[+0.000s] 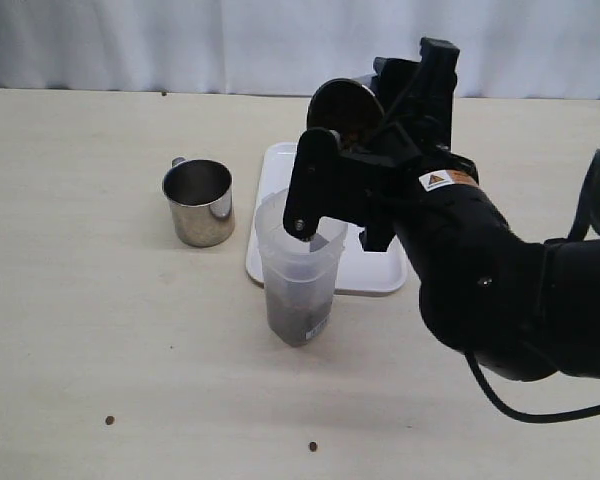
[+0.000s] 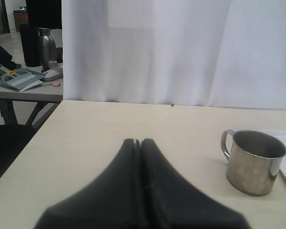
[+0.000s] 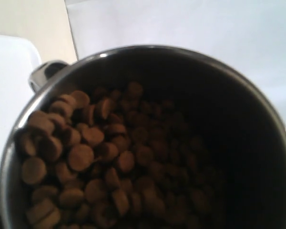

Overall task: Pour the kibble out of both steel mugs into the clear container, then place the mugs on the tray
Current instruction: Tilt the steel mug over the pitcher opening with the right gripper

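1. The right gripper [image 1: 332, 150] has its jaws spread wide around a shiny cylindrical steel mug with a loop handle [image 1: 345, 105]. It holds the mug just above and behind the tall frosted clear plastic container [image 1: 300, 265], I'd say so that whatever spills drops inside.
2. That mug's long axis is tipped far off upright, and its mouth seems turned down toward the container's rim. Small round brown kibble pellets [image 3: 81, 157] bank against its low wall, not yet emptied.
3. The container stands upright, with dark kibble in its lower part. The flat white rectangular tray [image 1: 375, 272] lies just beyond it, bare.
4. A second matching steel mug [image 1: 200, 200] stands upright left of the container, seemingly empty, its handle pointing away.
5. The left gripper [image 2: 140, 142] is pinched together on nothing, above the pale surface [image 1: 100, 300], beyond that second mug from the container.
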Action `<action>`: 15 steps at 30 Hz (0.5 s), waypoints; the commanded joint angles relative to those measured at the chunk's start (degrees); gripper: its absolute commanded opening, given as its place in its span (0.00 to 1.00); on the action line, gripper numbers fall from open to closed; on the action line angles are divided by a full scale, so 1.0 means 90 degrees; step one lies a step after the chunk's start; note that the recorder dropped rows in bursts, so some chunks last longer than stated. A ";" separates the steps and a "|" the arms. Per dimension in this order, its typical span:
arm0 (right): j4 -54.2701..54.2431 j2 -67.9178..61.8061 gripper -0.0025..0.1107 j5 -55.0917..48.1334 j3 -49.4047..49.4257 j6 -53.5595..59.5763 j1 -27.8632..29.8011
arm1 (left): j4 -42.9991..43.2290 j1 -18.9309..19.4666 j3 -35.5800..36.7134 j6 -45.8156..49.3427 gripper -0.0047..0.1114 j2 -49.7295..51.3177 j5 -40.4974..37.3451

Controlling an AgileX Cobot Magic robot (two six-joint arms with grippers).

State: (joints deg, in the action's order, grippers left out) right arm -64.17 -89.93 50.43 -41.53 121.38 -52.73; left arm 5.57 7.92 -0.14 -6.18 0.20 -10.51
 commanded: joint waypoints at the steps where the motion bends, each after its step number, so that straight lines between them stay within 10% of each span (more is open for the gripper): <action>1: 0.0262 -0.0001 0.06 0.0272 -0.0013 0.0008 -0.0006 | -0.0038 -0.0032 0.0015 -0.0004 0.04 -0.0022 0.0064; 15: 0.0694 -0.0001 0.06 0.0510 -0.0003 0.0008 -0.0006 | -0.0038 -0.0032 0.0015 -0.0004 0.04 -0.0022 0.0064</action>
State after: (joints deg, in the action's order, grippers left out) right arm -60.54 -90.17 52.79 -41.53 121.38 -52.73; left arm 5.57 7.92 -0.14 -6.18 0.20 -10.51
